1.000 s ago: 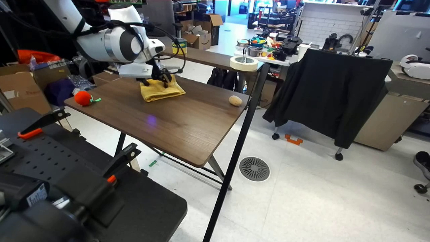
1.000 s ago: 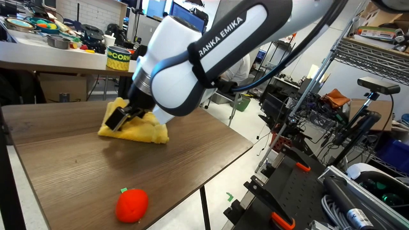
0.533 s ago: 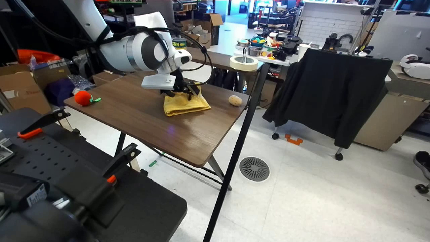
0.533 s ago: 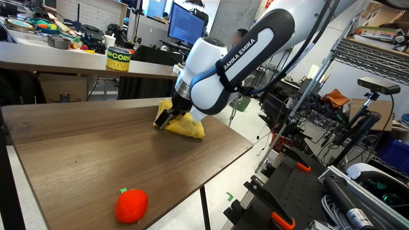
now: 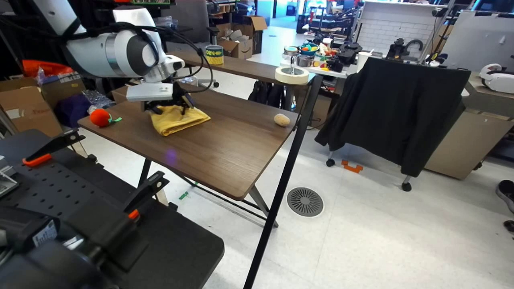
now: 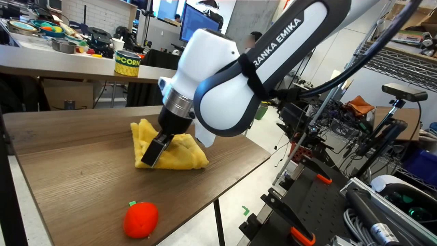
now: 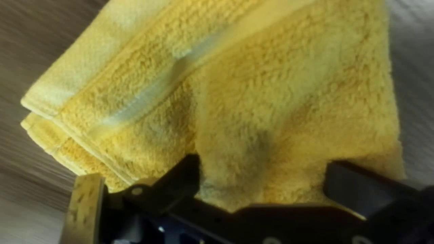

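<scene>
Wrist view: gripper (image 7: 262,176) sits at the towel (image 7: 237,98), both black fingers (image 7: 184,174) well apart, yellow fabric filling the gap. They don't squeeze it, only press on it. Towel is folded, layers showing at one corner.

In both exterior views towel lies on the table (image 5: 229,136), under the gripper, nearer the corner with the red toy (image 6: 140,220) than the one with the potato (image 5: 282,120). Arm (image 6: 227,100) reaches over the table edge, wrist tilted. In an exterior view one flap (image 6: 141,135) stands up and the near fingertip is low against the towel's side; contact with the wood unclear.

Rest, relative to table: toy is on it near the edge, green tag attached, apart from towel. Potato is on it too, well away from gripper. Bench (image 5: 249,71) runs beyond the table, carrying the corn can (image 6: 127,65) and, at its end, a tape roll (image 5: 292,76). Black board (image 5: 188,245) beside the table, separate from it, clamps (image 6: 302,236) with orange handles along the side facing the table. Floor drain (image 5: 304,202) next to the table. Black drape (image 5: 393,116) past the drain, well apart from the table.
</scene>
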`<state>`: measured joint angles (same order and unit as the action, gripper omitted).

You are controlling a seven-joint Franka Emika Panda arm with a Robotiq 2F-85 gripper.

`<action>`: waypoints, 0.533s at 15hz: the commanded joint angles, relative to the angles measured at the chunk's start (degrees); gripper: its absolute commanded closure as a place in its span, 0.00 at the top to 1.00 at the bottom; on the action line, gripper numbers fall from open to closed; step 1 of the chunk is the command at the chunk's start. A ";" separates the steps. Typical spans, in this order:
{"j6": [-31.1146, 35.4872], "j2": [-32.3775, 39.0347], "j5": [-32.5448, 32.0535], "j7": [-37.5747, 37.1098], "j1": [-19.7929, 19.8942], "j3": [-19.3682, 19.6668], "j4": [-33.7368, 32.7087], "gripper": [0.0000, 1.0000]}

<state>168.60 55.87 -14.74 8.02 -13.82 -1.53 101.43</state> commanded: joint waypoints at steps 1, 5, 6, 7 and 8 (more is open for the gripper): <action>-3.22 -2.07 -1.83 6.00 0.90 -5.35 3.32 1.00; -8.74 -1.53 0.78 4.30 2.06 -4.78 2.44 1.00; -9.70 -1.59 1.49 3.00 2.58 -3.67 2.55 1.00; -10.59 -1.67 2.31 1.63 3.28 -2.51 2.90 1.00; -9.40 -1.24 2.36 0.07 3.47 -0.40 2.91 1.00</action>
<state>160.36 54.39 -13.61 10.71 -12.28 -5.36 103.20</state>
